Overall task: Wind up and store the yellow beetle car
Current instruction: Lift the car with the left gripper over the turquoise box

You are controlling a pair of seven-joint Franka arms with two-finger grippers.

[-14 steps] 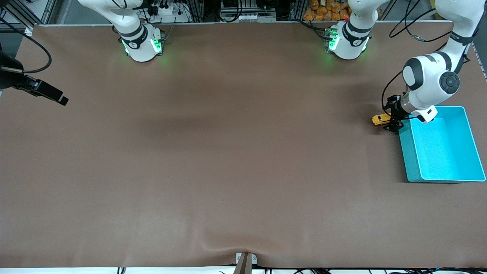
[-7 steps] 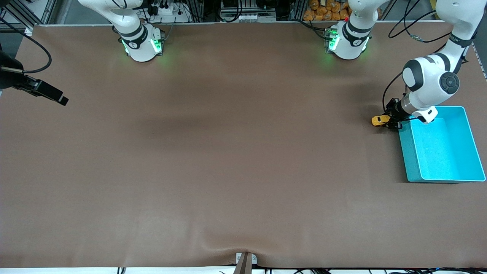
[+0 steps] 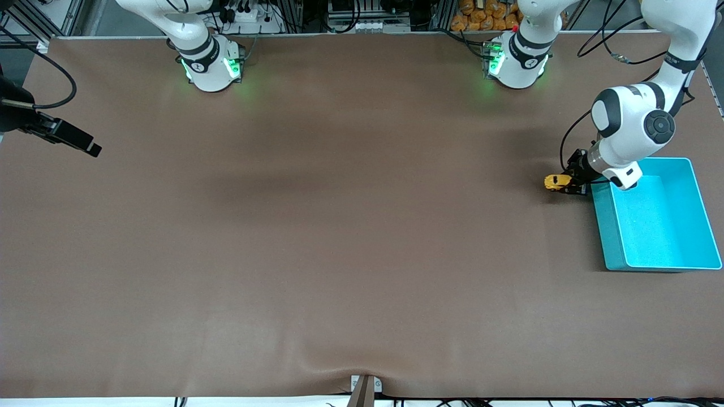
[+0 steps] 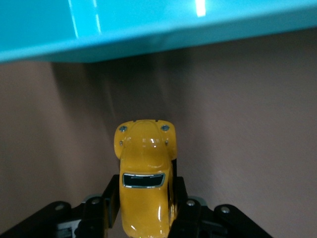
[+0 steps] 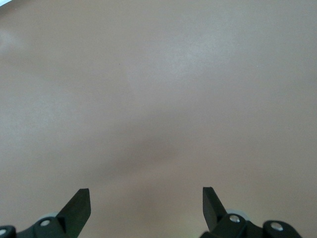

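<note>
The yellow beetle car (image 3: pixel 555 182) is low at the table, beside the teal bin (image 3: pixel 701 215), on the side toward the right arm's end. My left gripper (image 3: pixel 570 184) is shut on the car's sides. In the left wrist view the car (image 4: pixel 144 168) sits between the black fingers (image 4: pixel 111 198), its rounded nose toward the bin's wall (image 4: pixel 148 25). I cannot tell whether its wheels touch the table. My right gripper (image 5: pixel 146 201) is open and empty above bare table; in the front view it waits (image 3: pixel 85 146) at the right arm's end.
The teal bin is empty and stands at the left arm's end of the brown table (image 3: pixel 339 226). The two arm bases (image 3: pixel 212 65) stand along the table's edge farthest from the front camera.
My left gripper has moved the car a short way along the table, away from the bin toward the right arm's end. The right arm has not moved.
</note>
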